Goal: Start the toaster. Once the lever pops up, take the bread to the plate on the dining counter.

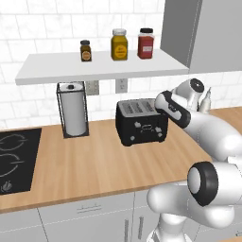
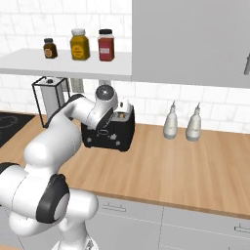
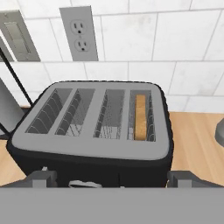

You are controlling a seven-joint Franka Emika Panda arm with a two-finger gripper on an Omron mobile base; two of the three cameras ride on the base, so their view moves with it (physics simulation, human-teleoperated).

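Gripper (image 3: 112, 178), jaws spread wide and holding nothing, hangs over the toaster's (image 3: 92, 144) front edge; bread (image 3: 140, 117) sits at 1 o'clock, in the rightmost slot, lengthwise front-to-back.

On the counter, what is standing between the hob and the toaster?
A paper towel roll in a black wire holder stands between the hob and the toaster; the left base view shows it.

**No readable text**

The three jars (image 1: 119, 45) on the shelf (image 1: 99, 67) carry labels, too blurred to read. The toaster (image 1: 141, 122) front bears an oval mark and small knobs, no legible lettering.
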